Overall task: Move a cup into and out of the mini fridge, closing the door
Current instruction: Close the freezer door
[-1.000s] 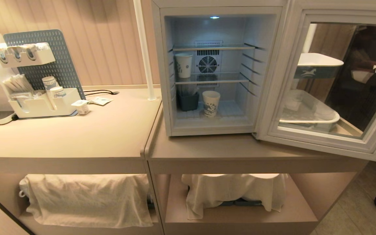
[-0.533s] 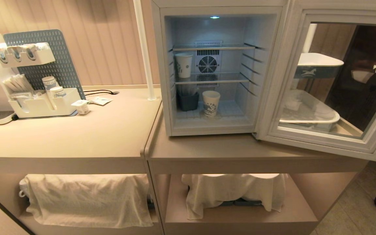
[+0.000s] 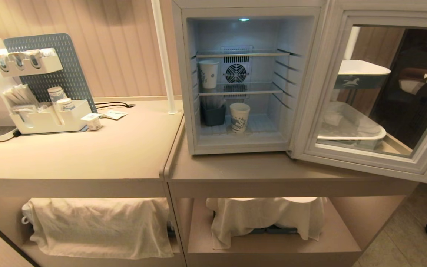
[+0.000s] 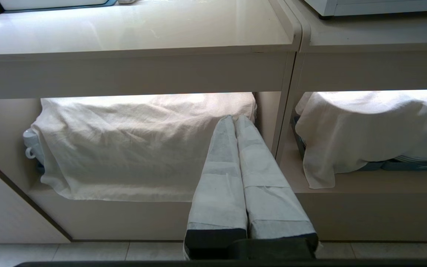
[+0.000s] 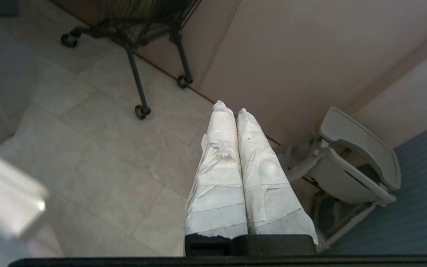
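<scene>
Though printed, the cup [image 3: 240, 117] bears no legible writing (blue pattern).

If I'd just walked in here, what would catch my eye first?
The lit mini fridge on the counter, its glass door swung wide to the right. Inside, one cup stands on the floor and another on the middle shelf. White cloths drape the shelves below.

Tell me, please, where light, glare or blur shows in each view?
Head view: a lamp lights the mini fridge; the door glass reflects. Left wrist view: the countertop glares. Right wrist view: a blurred white edge at the left of the picture.
</scene>
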Motion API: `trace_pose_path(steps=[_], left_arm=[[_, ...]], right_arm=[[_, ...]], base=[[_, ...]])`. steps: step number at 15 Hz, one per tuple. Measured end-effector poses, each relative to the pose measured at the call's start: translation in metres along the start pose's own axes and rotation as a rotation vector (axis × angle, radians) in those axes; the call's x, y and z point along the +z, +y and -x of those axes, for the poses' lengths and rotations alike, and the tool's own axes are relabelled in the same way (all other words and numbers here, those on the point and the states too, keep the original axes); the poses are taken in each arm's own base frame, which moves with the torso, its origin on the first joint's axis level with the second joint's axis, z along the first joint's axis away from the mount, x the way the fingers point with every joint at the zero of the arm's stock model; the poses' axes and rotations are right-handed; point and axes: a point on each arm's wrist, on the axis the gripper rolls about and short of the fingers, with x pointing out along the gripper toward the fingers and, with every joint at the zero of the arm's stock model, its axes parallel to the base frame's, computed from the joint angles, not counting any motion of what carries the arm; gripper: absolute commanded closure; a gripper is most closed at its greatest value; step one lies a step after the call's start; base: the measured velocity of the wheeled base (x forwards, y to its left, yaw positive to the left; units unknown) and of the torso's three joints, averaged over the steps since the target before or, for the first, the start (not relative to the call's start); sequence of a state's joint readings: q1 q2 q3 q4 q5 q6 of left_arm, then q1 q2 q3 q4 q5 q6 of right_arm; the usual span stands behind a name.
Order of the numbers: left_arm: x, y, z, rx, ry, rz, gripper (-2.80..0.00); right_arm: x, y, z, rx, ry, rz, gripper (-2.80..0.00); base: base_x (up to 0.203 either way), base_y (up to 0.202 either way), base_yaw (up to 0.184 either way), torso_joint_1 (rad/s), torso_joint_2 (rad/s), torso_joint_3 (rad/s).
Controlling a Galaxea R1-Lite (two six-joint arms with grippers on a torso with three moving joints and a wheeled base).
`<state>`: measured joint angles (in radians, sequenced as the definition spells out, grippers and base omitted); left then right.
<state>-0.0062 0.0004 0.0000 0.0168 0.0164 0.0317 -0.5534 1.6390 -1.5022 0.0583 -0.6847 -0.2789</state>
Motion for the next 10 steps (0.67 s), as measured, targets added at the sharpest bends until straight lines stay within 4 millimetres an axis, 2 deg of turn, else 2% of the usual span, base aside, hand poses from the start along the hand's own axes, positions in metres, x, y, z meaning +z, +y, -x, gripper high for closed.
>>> trace_pose_path(steps=[6,10], left_arm=[[0.0,0.0,0.0,0.0,0.0,0.0,0.0],[0.0,0.0,0.0,0.0,0.0,0.0,0.0]], right_arm=[[0.015,0.01,-0.04,-0.068,-0.063,-0.08,0.0],[0.023,0.016,-0.059,-0.087,-0.102,-0.151,0.0]], base=[[0.0,0.0,0.0,0.0,0.0,0.0],[0.0,0.0,0.0,0.0,0.0,0.0]])
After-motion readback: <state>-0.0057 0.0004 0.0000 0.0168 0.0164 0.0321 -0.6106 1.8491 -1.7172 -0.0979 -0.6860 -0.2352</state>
